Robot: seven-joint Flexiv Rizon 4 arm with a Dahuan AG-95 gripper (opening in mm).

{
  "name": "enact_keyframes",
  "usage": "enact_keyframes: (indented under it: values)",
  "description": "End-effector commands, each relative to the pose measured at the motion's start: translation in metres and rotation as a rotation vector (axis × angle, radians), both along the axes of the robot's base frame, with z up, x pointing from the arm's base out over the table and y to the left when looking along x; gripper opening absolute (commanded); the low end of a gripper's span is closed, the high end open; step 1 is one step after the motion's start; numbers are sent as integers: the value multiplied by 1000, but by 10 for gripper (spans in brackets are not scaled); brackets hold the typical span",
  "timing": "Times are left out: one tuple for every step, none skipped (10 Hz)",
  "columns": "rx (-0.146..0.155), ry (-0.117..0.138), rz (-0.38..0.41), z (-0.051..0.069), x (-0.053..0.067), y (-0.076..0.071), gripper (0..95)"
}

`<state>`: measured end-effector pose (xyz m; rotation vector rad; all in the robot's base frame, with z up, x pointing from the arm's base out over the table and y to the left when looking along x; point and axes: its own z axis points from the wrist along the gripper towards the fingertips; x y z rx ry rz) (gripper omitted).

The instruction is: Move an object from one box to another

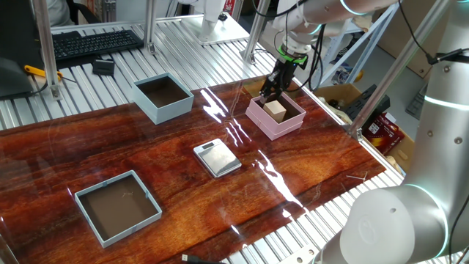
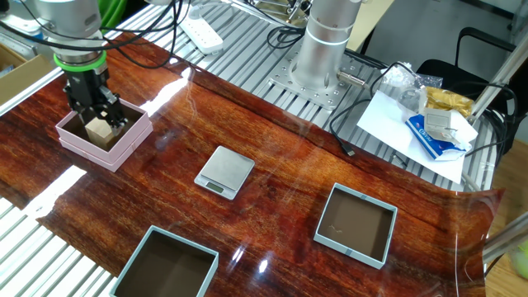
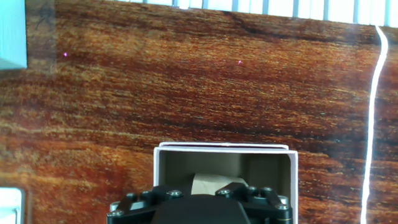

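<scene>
Glossy red-brown wooden bench on ribbed metal. At two o'clock, the end effector, fingers apart, straddles a tan wooden cube inside a low pink box.

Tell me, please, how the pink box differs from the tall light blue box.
The pink box is smaller and low-walled; the blue box is larger and taller. The pink box holds the cube, with the gripper over it; the blue box is empty. Both are square, with dark insides.
</scene>
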<state>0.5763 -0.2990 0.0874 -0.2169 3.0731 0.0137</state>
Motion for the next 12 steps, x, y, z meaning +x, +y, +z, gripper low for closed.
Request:
enact_keyframes:
  values:
    - [12,0,5,0,0,0,0]
    - [19,4,4,0,0,0,0]
    - [18,7,7,0,0,0,0]
    - [13,24,7,0,0,0,0]
    - [13,32,7,0,0,0,0]
    - [11,34,8,0,0,0,0]
    - [1,41,11,0,0,0,0]
    - [-5,42,15,0,0,0,0]
    - [-4,42,15,0,0,0,0]
    - [-9,44,19,0,0,0,0]
    - [-5,46,20,0,0,0,0]
    - [-5,46,20,0,0,0,0]
